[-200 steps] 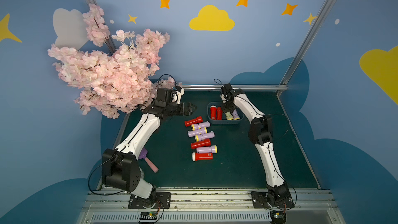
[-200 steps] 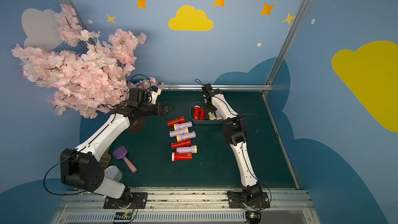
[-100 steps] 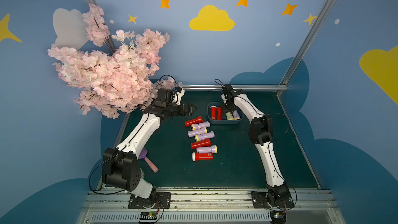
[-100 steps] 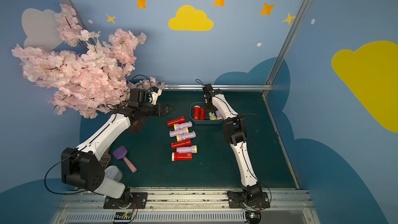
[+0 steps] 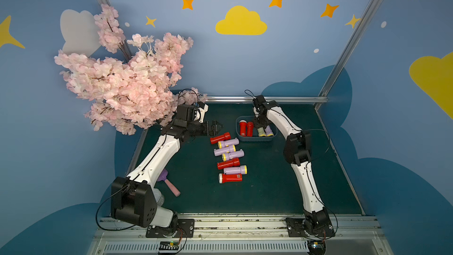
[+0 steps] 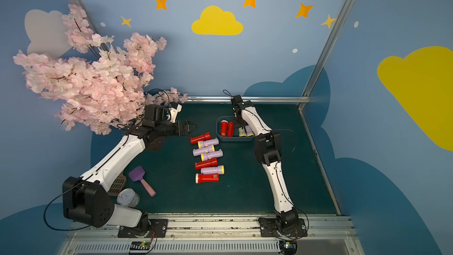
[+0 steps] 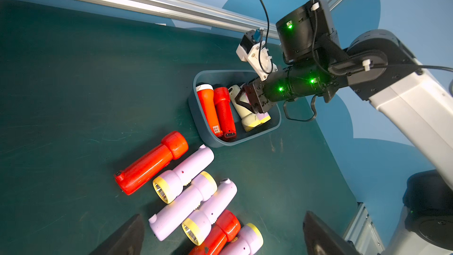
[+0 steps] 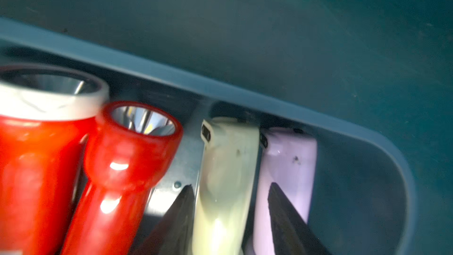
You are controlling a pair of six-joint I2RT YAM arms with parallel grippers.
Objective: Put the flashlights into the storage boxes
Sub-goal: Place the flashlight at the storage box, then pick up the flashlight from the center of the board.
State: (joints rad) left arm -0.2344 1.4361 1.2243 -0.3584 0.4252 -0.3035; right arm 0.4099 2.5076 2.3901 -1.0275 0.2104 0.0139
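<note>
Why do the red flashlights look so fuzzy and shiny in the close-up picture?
Right wrist view: the camera is very near, so the red flashlights and the cream flashlight are blurred, with white glare spots on the red plastic. Left wrist view: the loose red flashlight looks sharp.

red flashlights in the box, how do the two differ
The ringed red flashlight has a white head ring; the plain red flashlight has an all-red head. The ringed one bears a sticker near its tail; the plain one shows none. Both lie side by side in the box, heads the same way.
</note>
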